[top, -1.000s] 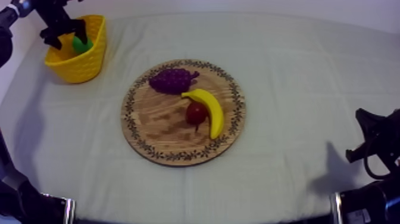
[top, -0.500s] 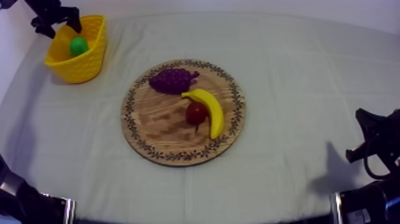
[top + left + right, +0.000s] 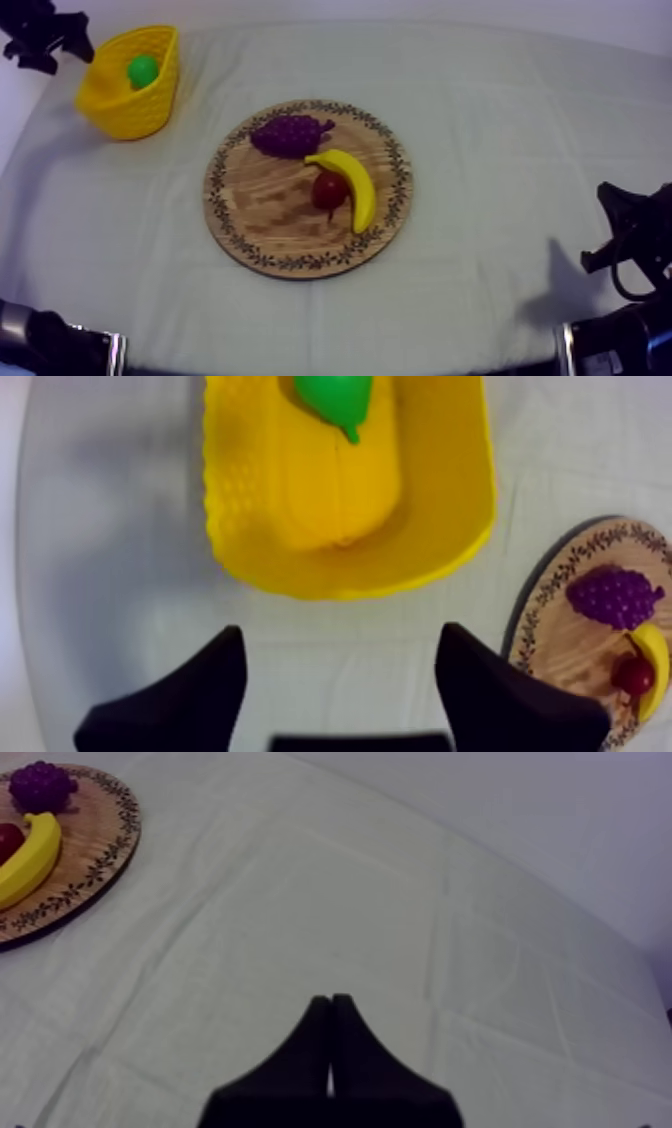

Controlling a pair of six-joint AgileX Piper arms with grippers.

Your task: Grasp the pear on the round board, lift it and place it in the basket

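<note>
The green pear [image 3: 142, 70] lies inside the yellow basket [image 3: 112, 108] at the table's far left; it also appears at the basket's far end as the pear [image 3: 336, 398] within the basket [image 3: 440, 536]. My left gripper [image 3: 45, 40] hovers just left of the basket, inside the table's edge, open and empty; its fingers [image 3: 190, 696] stand wide apart above the cloth beside the basket. My right gripper [image 3: 628, 240] rests low at the right, shut, its gripper [image 3: 330, 1042] a narrow wedge over bare cloth.
The round wooden board [image 3: 240, 210] sits mid-table holding a bunch of grapes [image 3: 290, 133], a banana [image 3: 352, 184] and a small red fruit [image 3: 328, 190]. The board [image 3: 85, 872] lies well away from the right gripper.
My left gripper rose out of the basket and drew back to the left, leaving the pear lying in the basket. The right arm stayed still.
</note>
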